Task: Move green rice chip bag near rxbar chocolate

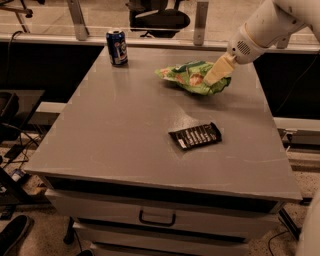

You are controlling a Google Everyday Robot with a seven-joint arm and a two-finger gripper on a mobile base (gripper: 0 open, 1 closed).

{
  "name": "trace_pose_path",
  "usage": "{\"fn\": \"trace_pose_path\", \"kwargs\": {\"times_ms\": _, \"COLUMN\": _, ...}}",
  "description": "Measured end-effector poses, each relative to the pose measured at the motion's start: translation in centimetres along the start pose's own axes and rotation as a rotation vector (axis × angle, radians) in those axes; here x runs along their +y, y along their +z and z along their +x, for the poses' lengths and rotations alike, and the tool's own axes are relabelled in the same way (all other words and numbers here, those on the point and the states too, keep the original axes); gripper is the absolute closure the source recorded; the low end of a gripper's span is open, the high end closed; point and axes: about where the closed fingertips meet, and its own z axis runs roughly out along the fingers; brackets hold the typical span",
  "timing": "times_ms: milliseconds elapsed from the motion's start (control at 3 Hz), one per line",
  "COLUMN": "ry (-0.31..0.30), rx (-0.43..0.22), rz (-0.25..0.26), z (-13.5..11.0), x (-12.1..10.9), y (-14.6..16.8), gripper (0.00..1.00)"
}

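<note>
The green rice chip bag [191,76], crinkly green with orange-tan chip pictures, is at the back right of the grey table [125,130]. My gripper [218,71] comes in from the upper right on a white arm. Its cream fingers [220,67] grip the bag's right end. The rxbar chocolate [195,136], a flat black bar with white lettering, lies flat on the table, nearer the front and a little below the bag. The bag and the bar are well apart.
A blue soda can [116,47] stands upright at the table's back left corner. The table has a drawer with a handle [157,218] at the front. A chair [159,15] and rails stand behind the table.
</note>
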Motion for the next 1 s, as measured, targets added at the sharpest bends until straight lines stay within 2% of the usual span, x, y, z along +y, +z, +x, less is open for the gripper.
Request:
{"fn": "trace_pose_path", "kwargs": {"times_ms": 333, "ry": -0.051, "rx": -0.021, "rz": -0.047, "z": 1.3, "x": 4.0, "y": -2.3, "gripper": 1.0}}
{"fn": "trace_pose_path", "kwargs": {"times_ms": 667, "ry": -0.089, "rx": -0.028, "rz": -0.096, "z": 3.1, "x": 7.9, "y": -3.7, "gripper": 0.84}}
{"fn": "trace_pose_path", "kwargs": {"times_ms": 1000, "ry": -0.097, "rx": -0.026, "rz": -0.129, "z": 4.6, "x": 10.0, "y": -4.1, "gripper": 0.61}}
